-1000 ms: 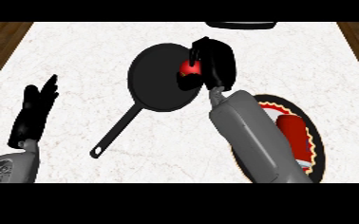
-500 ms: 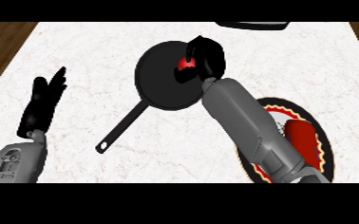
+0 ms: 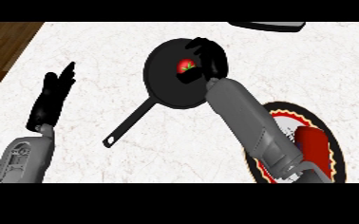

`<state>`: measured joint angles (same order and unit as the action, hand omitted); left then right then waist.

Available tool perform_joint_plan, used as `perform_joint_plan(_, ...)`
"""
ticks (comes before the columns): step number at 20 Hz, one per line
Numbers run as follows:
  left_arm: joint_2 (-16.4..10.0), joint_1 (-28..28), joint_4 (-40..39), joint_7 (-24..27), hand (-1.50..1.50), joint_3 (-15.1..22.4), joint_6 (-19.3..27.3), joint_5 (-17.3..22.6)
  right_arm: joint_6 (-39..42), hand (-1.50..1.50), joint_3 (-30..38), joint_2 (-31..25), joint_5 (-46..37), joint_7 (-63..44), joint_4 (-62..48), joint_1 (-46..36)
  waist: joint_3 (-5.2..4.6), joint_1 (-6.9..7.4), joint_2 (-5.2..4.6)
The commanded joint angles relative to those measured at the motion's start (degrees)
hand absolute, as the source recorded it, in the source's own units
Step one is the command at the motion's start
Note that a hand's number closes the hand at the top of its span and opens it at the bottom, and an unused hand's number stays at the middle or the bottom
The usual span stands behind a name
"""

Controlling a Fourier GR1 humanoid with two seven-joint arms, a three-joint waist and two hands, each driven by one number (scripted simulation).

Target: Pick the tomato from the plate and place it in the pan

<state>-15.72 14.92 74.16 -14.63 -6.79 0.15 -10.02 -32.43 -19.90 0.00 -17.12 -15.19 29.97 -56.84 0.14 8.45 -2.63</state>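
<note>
Our right hand's (image 3: 209, 60) fingers have opened away from the tomato (image 3: 186, 66), with the thumb still beside it. We have let go of it in the pan (image 3: 163, 83), well inside the rim.

We judge the risk lies in the hand's withdrawal. If the fingers brush the round tomato, it could roll toward the rim. If the forearm swings away low, it could knock the pan's wall or the handle (image 3: 129, 126) and shift the pan.

Our left hand (image 3: 52, 95) rests open at the view's left, fingers straight. The plate (image 3: 289, 107) lies partly under the right forearm, with a red thing (image 3: 312, 144) on it. The counter (image 3: 91, 66) is pale marble. A dark object (image 3: 270, 25) sits at its far edge, and wood (image 3: 15, 40) shows past its left corner.
</note>
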Motion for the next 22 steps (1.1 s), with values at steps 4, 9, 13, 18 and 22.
perform_joint_plan(4,1.3,-0.2,-1.2,2.6,0.00,1.1,-0.2,-0.3,-3.6,-1.50,0.6,0.0,7.3,7.8,-3.0,-0.9,0.00,2.25,-0.69)
perform_joint_plan(9,1.4,0.7,-1.4,1.3,0.00,1.1,0.6,-0.8,-8.3,-1.50,1.9,0.0,13.3,14.2,-1.4,-0.5,0.06,1.57,-0.39)
perform_joint_plan(13,-0.4,0.5,-0.9,0.6,0.00,-0.4,-0.6,0.2,-11.8,-1.50,3.9,0.0,16.8,18.9,-2.3,-1.1,0.05,0.88,0.03)
perform_joint_plan(18,0.1,-0.6,-1.3,0.8,0.00,-0.8,1.1,-0.6,-17.0,-1.50,5.9,0.0,21.8,21.7,-3.3,-2.9,-0.02,-1.53,0.84)
perform_joint_plan(22,-1.9,-2.0,-1.8,0.9,0.00,-2.9,-0.3,0.9,-18.2,-1.50,7.2,0.0,25.2,24.6,-5.4,-1.7,-0.07,-3.97,1.49)
